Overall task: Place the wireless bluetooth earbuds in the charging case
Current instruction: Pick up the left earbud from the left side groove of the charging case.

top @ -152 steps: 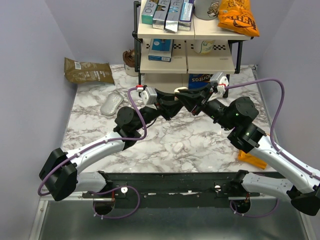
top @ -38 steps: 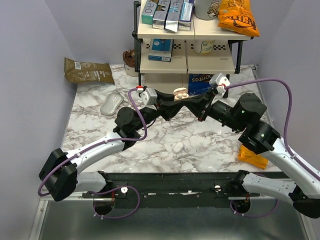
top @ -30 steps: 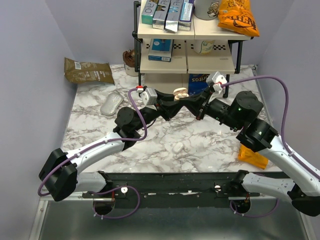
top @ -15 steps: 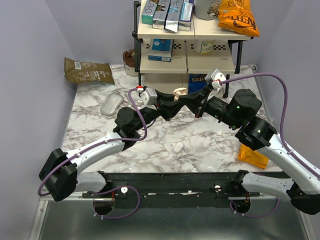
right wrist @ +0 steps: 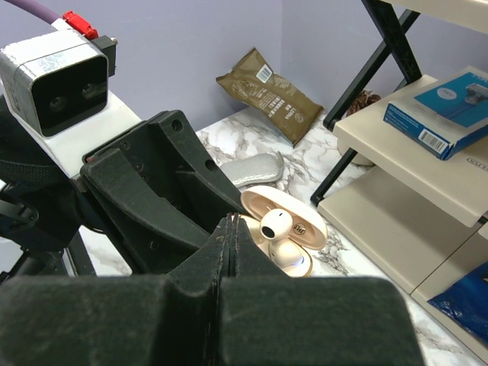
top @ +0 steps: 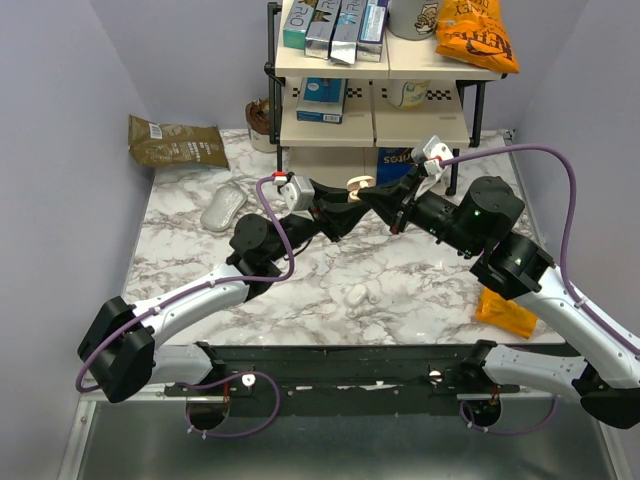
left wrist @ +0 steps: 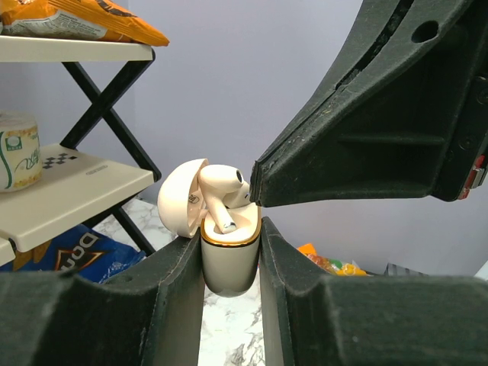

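Note:
My left gripper (top: pixel 350 197) is shut on the cream charging case (left wrist: pixel 229 259) and holds it upright above the table, lid (left wrist: pixel 180 201) hinged open. The case also shows in the top view (top: pixel 360 183) and the right wrist view (right wrist: pixel 296 263). One beige earbud (left wrist: pixel 221 185) sits tilted in the case's mouth, its stem across the case's top; in the right wrist view (right wrist: pixel 275 225) its dark opening faces the camera. My right gripper (right wrist: pixel 230 222) is shut with nothing between its jaws, and its tip (left wrist: pixel 256 183) touches the earbud's head from the right. A small white rounded piece (top: pixel 356 294) lies on the table below.
A shelf rack (top: pixel 375 120) with boxes and snack bags stands just behind the grippers. A flat grey pouch (top: pixel 223 210) and a brown bag (top: pixel 177 141) lie at the back left. An orange packet (top: pixel 507 312) lies under the right arm.
The right gripper has moved only a little, and its shut tip meets the earbud in the open case. The left gripper and the case have stayed still.

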